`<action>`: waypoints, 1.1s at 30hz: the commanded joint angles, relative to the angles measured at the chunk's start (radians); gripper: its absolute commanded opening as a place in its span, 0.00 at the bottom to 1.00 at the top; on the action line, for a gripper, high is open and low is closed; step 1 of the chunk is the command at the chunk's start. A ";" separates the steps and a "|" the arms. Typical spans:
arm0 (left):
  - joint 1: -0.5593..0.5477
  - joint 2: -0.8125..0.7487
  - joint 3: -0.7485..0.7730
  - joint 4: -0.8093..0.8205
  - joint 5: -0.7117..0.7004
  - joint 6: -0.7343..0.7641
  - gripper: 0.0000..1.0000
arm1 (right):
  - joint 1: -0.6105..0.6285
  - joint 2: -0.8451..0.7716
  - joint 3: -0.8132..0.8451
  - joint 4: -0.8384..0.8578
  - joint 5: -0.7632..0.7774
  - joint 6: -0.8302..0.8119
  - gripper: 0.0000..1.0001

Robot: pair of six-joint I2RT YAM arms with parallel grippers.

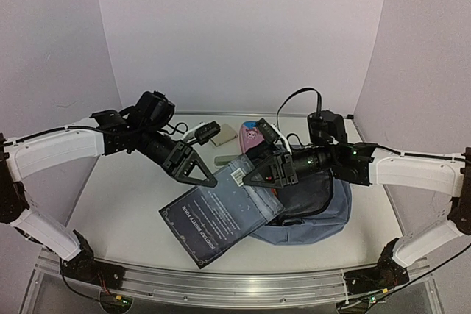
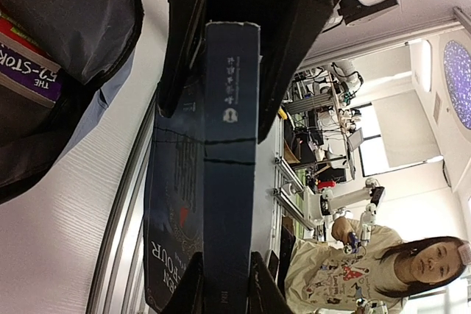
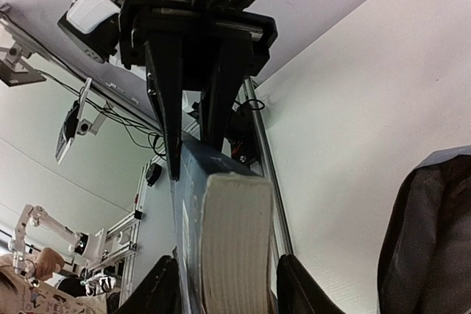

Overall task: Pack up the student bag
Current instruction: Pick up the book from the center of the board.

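While the student bag (image 1: 324, 222) slumps on the white table (image 1: 125, 196) at about four o'clock from the table's middle in the top view, its grey-blue fabric bulges toward the near edge and its dark lining gapes toward nine o'clock. Through my left wrist camera the open mouth of the bag (image 2: 66, 20) sits at ten o'clock, and a purple-and-red book (image 2: 26, 64) lies inside it, only partly visible.

A dark blue book (image 1: 217, 218) is held in the air with one corner above the bag's mouth and fans out toward eight o'clock, back cover up, its white lettering facing the near edge. My left gripper (image 1: 204, 176) comes in from ten o'clock and is clamped on that book's far edge; the left wrist view shows my fingers (image 2: 227, 292) pressed to both faces, spine (image 2: 232, 145) between them. My right gripper (image 1: 254, 174) reaches in from three o'clock, above the bag, to the adjacent short edge. In the right wrist view its fingers (image 3: 224, 288) straddle the page block (image 3: 232, 240), but I cannot tell whether they are pressing it or just beside it.

Behind the bag, at eleven o'clock, a pink pouch (image 1: 254, 135) and a beige item (image 1: 221, 135) lie near the back wall.
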State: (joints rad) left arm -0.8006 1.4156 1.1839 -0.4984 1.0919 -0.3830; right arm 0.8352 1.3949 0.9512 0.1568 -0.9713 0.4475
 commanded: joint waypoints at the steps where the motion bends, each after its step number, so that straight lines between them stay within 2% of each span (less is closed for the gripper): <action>1: 0.001 0.006 0.109 0.010 0.056 0.062 0.00 | 0.007 -0.022 0.001 0.014 -0.063 0.014 0.35; 8: 0.005 0.006 0.118 0.033 -0.072 0.063 0.00 | 0.007 -0.056 -0.003 0.019 -0.027 0.032 0.05; 11: 0.015 -0.014 0.098 0.092 -0.132 0.035 0.02 | 0.008 -0.082 -0.013 0.028 0.034 0.048 0.00; 14: 0.038 -0.043 0.068 0.133 -0.192 0.010 0.22 | 0.007 -0.124 -0.022 0.033 0.142 0.077 0.00; 15: 0.047 -0.057 0.052 0.150 -0.209 -0.003 0.32 | 0.007 -0.144 -0.025 0.034 0.200 0.091 0.00; 16: 0.060 -0.073 0.034 0.170 -0.236 -0.023 0.49 | 0.008 -0.165 -0.029 0.035 0.257 0.105 0.00; 18: 0.089 -0.113 -0.015 0.230 -0.283 -0.064 0.74 | 0.008 -0.210 -0.040 0.050 0.346 0.142 0.00; 20: 0.119 -0.167 -0.078 0.324 -0.323 -0.119 0.89 | 0.006 -0.268 -0.056 0.078 0.426 0.170 0.00; 22: 0.146 -0.215 -0.141 0.412 -0.346 -0.166 0.97 | 0.004 -0.319 -0.072 0.099 0.497 0.191 0.00; 26: 0.156 -0.268 -0.205 0.552 -0.360 -0.220 1.00 | 0.003 -0.405 -0.106 0.182 0.567 0.228 0.00; 33: 0.156 -0.237 -0.199 0.599 -0.282 -0.248 1.00 | 0.002 -0.414 -0.118 0.339 0.520 0.306 0.00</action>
State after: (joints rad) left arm -0.6453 1.1706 0.9848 -0.0077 0.7679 -0.5986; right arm 0.8360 0.9994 0.8169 0.2298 -0.4379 0.6774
